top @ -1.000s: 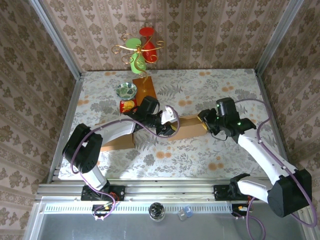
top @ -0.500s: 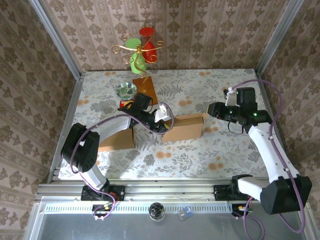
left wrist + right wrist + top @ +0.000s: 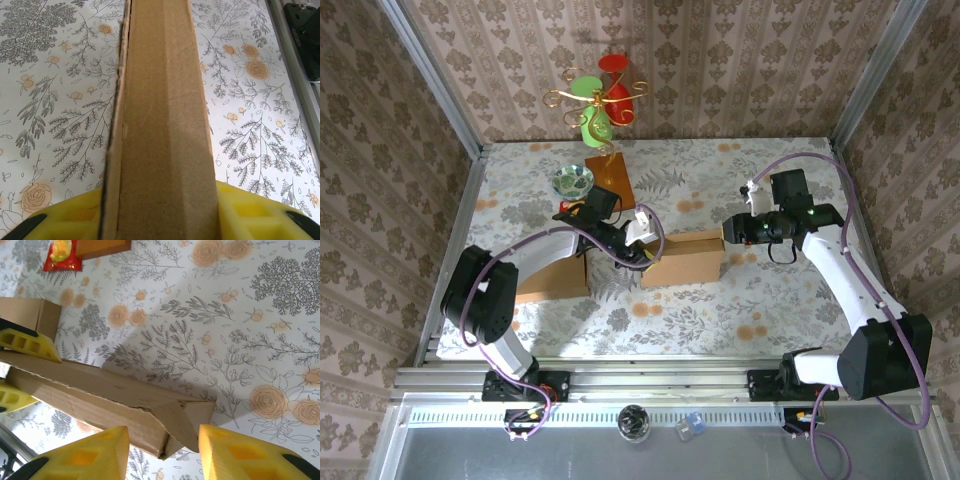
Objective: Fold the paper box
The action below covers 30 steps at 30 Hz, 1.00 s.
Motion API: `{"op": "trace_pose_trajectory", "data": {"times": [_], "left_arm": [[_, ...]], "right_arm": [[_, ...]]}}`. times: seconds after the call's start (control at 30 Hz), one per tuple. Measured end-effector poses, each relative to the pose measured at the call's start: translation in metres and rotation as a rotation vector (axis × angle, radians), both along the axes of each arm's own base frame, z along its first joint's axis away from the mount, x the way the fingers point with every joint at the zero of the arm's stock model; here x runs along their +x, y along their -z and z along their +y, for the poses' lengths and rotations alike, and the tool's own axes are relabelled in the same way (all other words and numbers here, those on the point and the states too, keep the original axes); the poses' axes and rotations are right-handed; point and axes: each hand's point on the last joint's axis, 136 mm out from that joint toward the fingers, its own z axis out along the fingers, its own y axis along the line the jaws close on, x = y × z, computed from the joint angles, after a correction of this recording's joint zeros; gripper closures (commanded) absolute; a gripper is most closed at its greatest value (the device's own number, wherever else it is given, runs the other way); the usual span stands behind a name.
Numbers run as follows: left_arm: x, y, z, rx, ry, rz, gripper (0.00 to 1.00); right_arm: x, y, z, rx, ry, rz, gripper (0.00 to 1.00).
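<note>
The paper box (image 3: 682,258) is a long brown cardboard carton lying across the middle of the table. My left gripper (image 3: 642,247) is shut on its left end. In the left wrist view the box (image 3: 160,100) runs straight away from between the yellow fingers (image 3: 255,212), which press on both of its sides. My right gripper (image 3: 733,228) hovers open just off the box's right end. In the right wrist view that end (image 3: 185,422), with its flaps folded in, lies beyond the gap between the spread fingers (image 3: 87,455).
A second cardboard box (image 3: 552,282) lies to the left under my left arm. Behind it stand a green bowl (image 3: 574,181), a red snack packet (image 3: 575,210) and a wooden-based stand (image 3: 610,178) with coloured cups. Metal rails border the table (image 3: 740,320).
My right gripper has turned near the box's right end, hardly shifting, and now hangs beside that end. The box has slid slightly left with my left gripper.
</note>
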Motion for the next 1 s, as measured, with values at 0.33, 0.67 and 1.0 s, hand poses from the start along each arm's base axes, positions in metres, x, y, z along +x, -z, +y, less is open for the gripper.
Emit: {"op": "trace_pose_trajectory", "data": {"times": [0.33,0.67,1.0], "left_arm": [[-0.0006,-0.0002,0.0000,-0.001,0.003,0.002,0.60],[-0.0006,-0.0002,0.0000,-0.001,0.003,0.002,0.60],[-0.0007,-0.0003,-0.0001,-0.001,0.003,0.001,0.60]], "right_arm": [[-0.0006,0.0079,0.0064,-0.058,-0.054,0.012,0.73],[0.0032,0.0048,0.0061,-0.104,-0.050,-0.005,0.81],[0.0005,0.0110,0.0079,-0.152,-0.057,0.006,0.81]]}}
